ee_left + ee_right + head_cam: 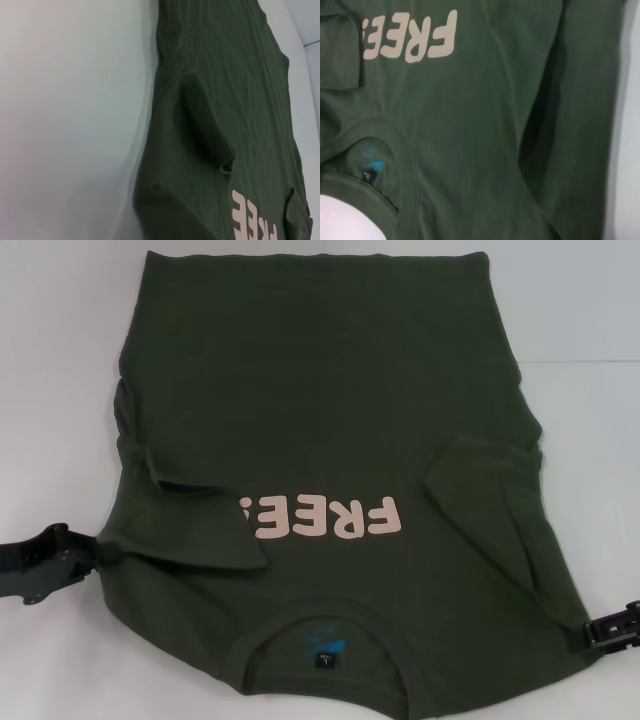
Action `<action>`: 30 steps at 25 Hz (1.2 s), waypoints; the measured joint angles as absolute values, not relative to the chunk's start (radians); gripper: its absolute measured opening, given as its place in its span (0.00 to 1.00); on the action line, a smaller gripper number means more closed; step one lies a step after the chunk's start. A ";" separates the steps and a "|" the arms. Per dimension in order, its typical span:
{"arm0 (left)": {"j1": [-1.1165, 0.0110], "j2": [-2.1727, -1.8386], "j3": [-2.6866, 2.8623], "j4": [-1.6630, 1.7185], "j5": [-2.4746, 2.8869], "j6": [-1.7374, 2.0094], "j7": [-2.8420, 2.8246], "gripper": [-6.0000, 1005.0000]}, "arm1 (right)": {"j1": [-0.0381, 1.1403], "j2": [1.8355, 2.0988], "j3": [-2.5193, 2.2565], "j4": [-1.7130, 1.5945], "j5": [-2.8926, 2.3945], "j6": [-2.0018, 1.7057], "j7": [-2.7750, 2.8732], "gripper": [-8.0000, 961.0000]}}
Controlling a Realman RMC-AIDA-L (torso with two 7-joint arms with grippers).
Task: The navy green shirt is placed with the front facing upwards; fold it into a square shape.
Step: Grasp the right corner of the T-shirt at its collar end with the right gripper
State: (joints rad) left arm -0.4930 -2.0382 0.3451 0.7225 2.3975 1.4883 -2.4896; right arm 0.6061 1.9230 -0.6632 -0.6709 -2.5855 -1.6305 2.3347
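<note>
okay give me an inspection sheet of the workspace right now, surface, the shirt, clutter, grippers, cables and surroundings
Surface: pale white table, bare around the garment.
Job's things: dark green shirt lies front up, collar nearest the robot, hem far. Both sleeves are folded inward: left sleeve covers the end of the pink FREE lettering, right sleeve lies beside it.
Clutter: nothing seen.
Grippers: left gripper at the shirt's left shoulder edge, touching the fabric; right gripper at the right shoulder edge.
Cables: nothing seen.
Surroundings: a faint seam in the table at far right; nothing else seen.
</note>
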 joint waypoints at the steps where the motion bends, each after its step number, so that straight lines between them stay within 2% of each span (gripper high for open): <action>1: -0.493 -2.039 0.345 0.722 2.397 1.488 -2.490 0.05 | 0.607 1.925 -0.667 -0.671 -2.586 -1.630 2.335 0.72; 20: -0.495 -2.039 0.345 0.722 2.384 1.485 -2.488 0.05 | 0.662 1.952 -0.677 -0.647 -2.578 -1.596 2.335 0.68; 30: -0.497 -2.037 0.345 0.722 2.373 1.485 -2.488 0.05 | 0.694 1.957 -0.684 -0.623 -2.584 -1.586 2.337 0.66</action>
State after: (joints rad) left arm -0.4970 -2.0372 0.3451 0.7225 2.3728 1.4847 -2.4880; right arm 0.6936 1.9567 -0.6837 -0.6229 -2.5836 -1.5864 2.3366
